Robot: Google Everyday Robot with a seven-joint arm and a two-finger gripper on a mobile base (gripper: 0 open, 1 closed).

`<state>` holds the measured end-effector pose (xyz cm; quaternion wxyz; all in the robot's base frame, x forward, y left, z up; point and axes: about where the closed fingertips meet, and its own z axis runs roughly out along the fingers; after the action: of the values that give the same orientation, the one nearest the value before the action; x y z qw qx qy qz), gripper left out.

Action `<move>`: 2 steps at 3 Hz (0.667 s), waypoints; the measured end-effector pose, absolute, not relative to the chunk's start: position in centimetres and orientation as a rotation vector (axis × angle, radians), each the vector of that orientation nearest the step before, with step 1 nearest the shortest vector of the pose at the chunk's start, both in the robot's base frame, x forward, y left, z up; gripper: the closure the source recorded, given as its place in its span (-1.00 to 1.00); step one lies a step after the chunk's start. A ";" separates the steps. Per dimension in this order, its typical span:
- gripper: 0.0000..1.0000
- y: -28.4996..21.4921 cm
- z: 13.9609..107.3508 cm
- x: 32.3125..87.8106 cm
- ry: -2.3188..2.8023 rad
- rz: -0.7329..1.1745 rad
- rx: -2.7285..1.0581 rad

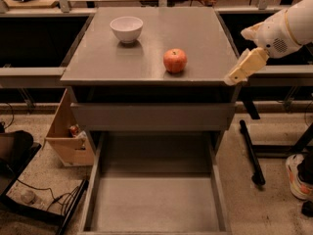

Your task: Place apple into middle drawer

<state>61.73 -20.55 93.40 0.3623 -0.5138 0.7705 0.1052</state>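
**While the apple sits on the counter, the drawer stands open and bare**

Although the hand (244,67) hangs at the right edge of the counter (195,28), level with its front corner, it holds nothing, and it is fully open. It is near the apple (175,60) but not touching it; the fruit rests upright on the counter top, towards the front and a little right of centre. Farther back and to the left stands a white bowl (126,29), well apart from the apple.

Below the counter a plain grey drawer front (151,115) is closed. Under that, the middle drawer (156,199) is pulled well out, its flat floor bare.

By my judgement the opening step is done and the rest is not: the apple has yet to be grasped, lifted clear of the counter edge, carried down and forward, and set on the drawer floor.
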 end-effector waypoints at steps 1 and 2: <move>-1.00 -20.5 93.4 61.7 1.984 0.271 -1.323; -1.00 -18.3 92.5 64.2 1.952 0.331 -1.334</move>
<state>64.24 -18.27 92.53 0.3684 -0.5196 0.7601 0.1288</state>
